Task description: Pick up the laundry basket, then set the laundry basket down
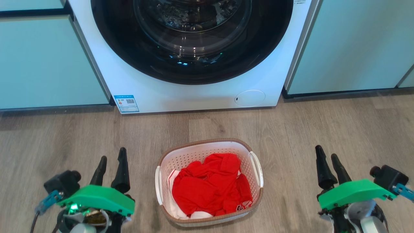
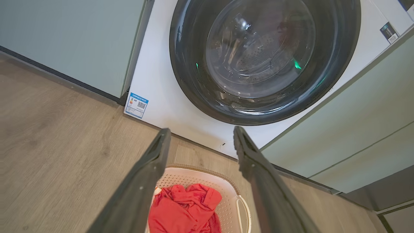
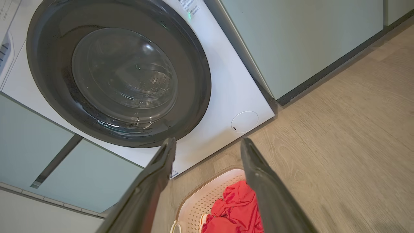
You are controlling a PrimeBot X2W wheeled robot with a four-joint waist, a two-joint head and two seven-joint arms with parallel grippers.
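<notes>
Laundry basket (image 1: 190,158) stands on the grey-brown wood-grain floor (image 1: 64,136), in front of the washing machine (image 1: 194,94) and between the two tools, touching neither.

At the far left, a flat, matte, pale-green cabinet front (image 1: 42,61) comes down to the floor. Below it, the left tool (image 1: 113,153) hangs over the planks. Its two long, dark, tapered fingers are spread apart with nothing between them, and a smooth bright-green cover (image 1: 97,197) sits behind them.

A small blue label (image 1: 126,103) is stuck at the lower left corner of the machine's glossy white front. The big round door (image 1: 190,38) is dark with a bulging glass centre.

The basket is a rounded rectangle of white plastic with walls pierced by rows of small holes. A brown woven-look band (image 1: 207,141) runs round its rim, and a slim white handle (image 1: 257,168) arches on each side. Inside lies a crumpled red garment (image 1: 210,187) over some white cloth (image 1: 176,210).

A round white cap (image 1: 249,98) sits low on the machine's right.

The right tool (image 1: 326,151) also has its dark fingers spread and empty, well apart from the basket, with a green cover like the left one. A second pale-green cabinet panel (image 1: 352,45) is at the far right.
</notes>
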